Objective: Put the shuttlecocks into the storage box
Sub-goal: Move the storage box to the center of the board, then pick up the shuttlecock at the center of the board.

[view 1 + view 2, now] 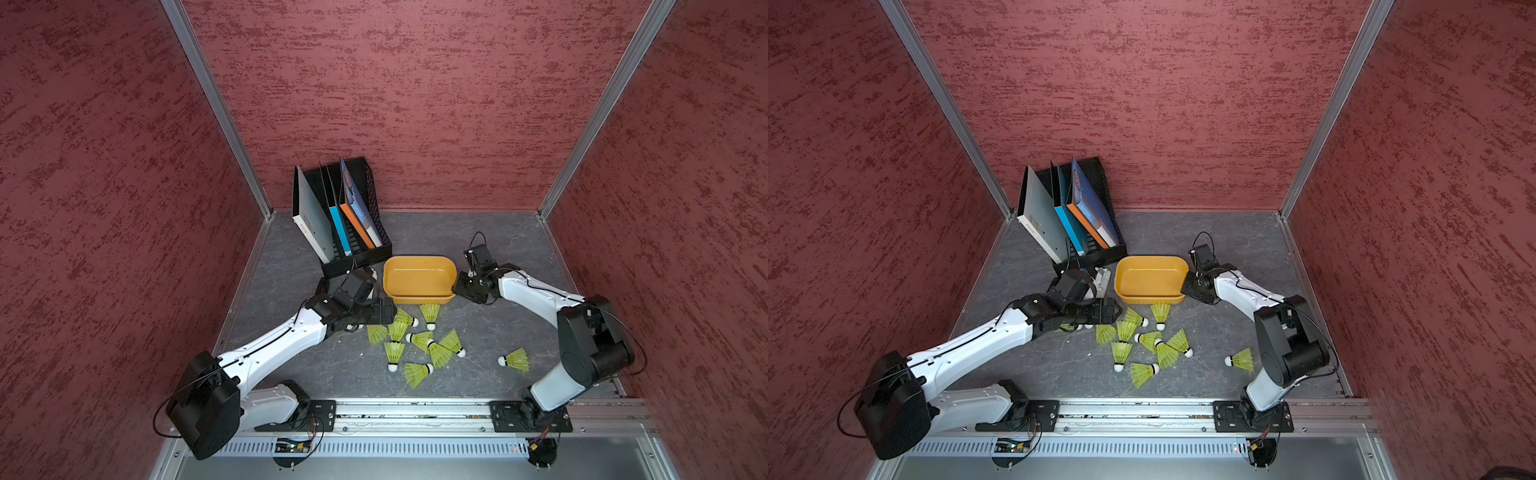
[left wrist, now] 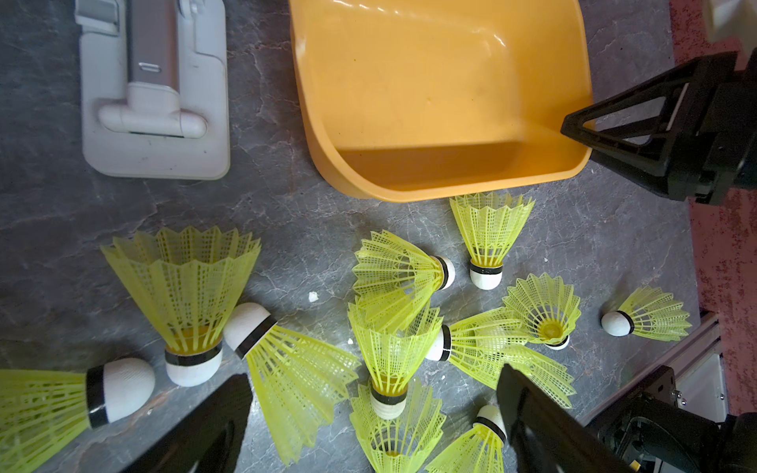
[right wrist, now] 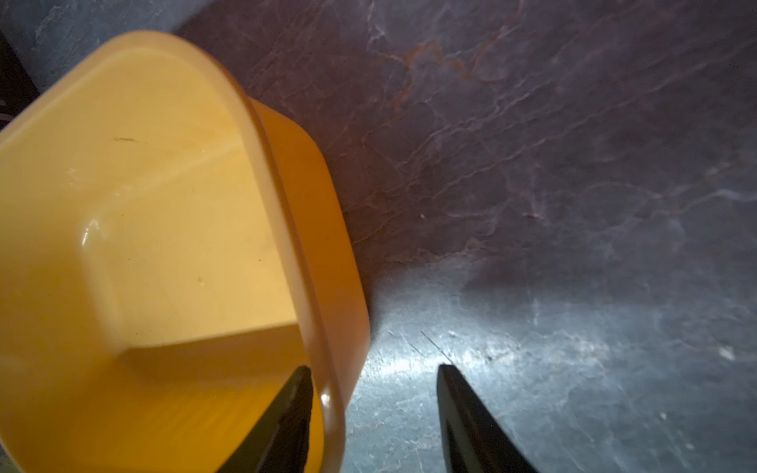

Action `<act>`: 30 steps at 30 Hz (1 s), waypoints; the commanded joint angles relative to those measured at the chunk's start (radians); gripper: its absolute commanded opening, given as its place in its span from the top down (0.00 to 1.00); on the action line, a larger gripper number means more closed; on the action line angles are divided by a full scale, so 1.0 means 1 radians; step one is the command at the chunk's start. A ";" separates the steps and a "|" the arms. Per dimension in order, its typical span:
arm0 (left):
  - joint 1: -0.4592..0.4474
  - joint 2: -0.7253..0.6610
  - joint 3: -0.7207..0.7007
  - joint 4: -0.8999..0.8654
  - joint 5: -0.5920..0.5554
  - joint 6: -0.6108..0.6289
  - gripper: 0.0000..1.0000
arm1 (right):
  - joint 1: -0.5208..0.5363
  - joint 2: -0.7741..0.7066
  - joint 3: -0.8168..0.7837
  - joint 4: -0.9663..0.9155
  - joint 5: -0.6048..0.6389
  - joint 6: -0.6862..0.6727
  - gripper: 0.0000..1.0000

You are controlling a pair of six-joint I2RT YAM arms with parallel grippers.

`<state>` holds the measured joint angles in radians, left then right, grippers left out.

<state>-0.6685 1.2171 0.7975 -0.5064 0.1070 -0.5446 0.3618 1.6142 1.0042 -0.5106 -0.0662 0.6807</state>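
The shuttlecocks (image 1: 415,340) are lying scattered on the grey table (image 1: 490,232), just near of the storage box (image 1: 417,272), with one shuttlecock (image 1: 515,359) lying apart to the right. The storage box is sitting mid-table, just right of the black file rack (image 1: 357,257). The right gripper (image 3: 373,369) is straddling the box's right rim, jaws spread, one finger inside and one outside. Whether the inner finger is touching the wall is unclear. The left gripper (image 2: 373,376) is hovering spread wide over the cluster's left side, holding nothing.
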 commanded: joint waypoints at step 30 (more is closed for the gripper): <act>-0.157 0.026 0.021 0.055 0.148 0.222 0.04 | 0.397 -0.542 -0.206 -0.525 0.150 0.102 0.55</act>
<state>-0.8108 1.2503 0.8158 -0.4740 0.2405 -0.3496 0.7136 1.0908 0.8238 -0.9859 0.0265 0.7376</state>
